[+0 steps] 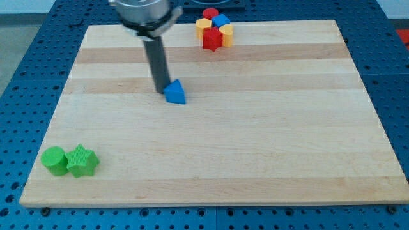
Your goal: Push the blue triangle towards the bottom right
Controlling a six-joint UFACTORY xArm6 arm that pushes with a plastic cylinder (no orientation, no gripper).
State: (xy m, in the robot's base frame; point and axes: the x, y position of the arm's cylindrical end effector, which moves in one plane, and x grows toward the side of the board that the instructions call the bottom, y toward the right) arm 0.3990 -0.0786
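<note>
the blue triangle (174,92) sits in the upper middle of the surface (255,160), a little left of centre. my tip (162,91) stands just beside it on its left, touching or very nearly so; the gap is too fine to judge. the tool is only a plain dark rod, so it has nothing to open, close or grip with.

the step in hand looks like the start of the push: contact is being made, and the triangle is far from the lower right of the frame. since the tip is at the block's left and about level with it, a straight shove would send it mostly rightward. the next move probably calls for pressing from the upper left side of the triangle, so it travels diagonally down and right without slipping off the tip.

the room for this is generous. the whole middle and lower right of the surface lies bare up to the edges. the red and yellow cluster (214,30) at the top edge, with a blue piece in it, and the green cylinder (54,160) and green star (82,161) at the lower left are well apart from that path
</note>
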